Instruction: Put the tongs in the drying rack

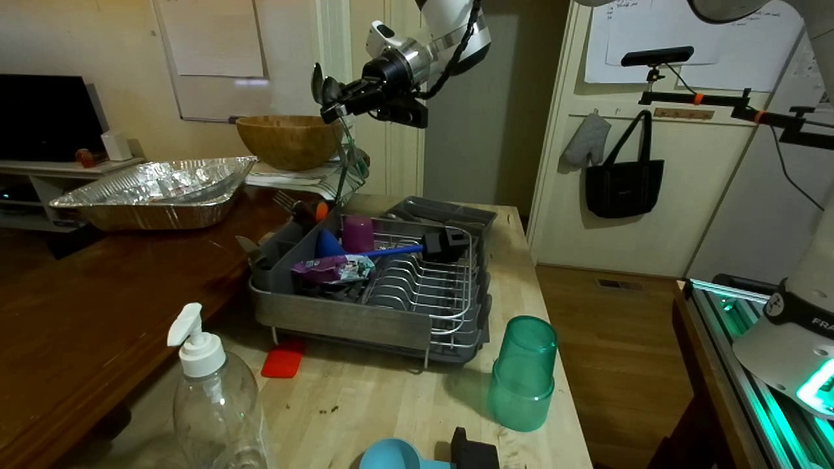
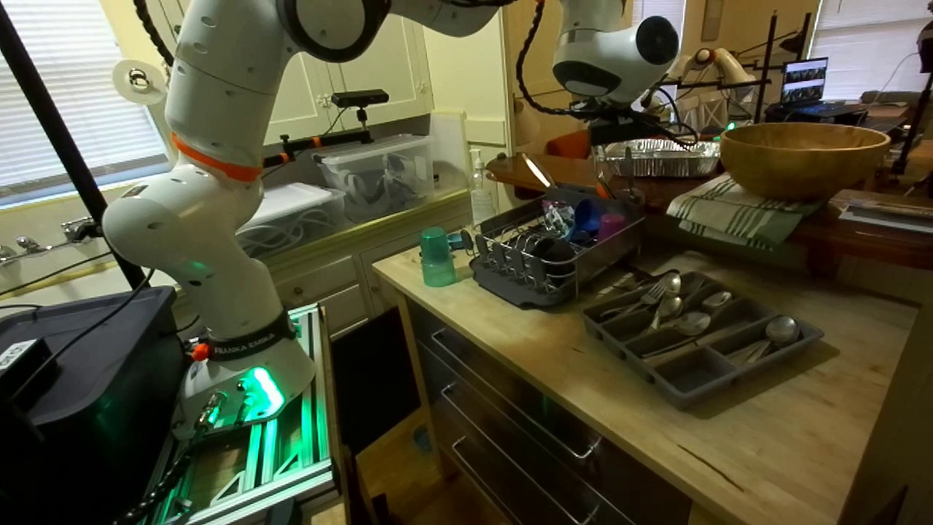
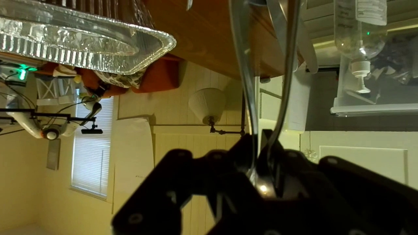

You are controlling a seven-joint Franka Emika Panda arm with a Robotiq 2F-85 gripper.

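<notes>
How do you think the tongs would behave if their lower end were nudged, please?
The tongs would probably flex springily, since their two arms look long and slender. They may pivot, because the end effector grips them near one end. Their shiny metal surface could also be slippery.

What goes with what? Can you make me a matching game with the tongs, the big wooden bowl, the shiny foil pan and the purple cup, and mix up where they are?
Things
1. tongs
2. wooden bowl
3. foil pan
4. purple cup

Places
A. on a green-striped cloth
B. inside the drying rack
C. gripped by the hand
D. on the dark brown table

Right pairs
1-C
2-A
3-D
4-B
</notes>
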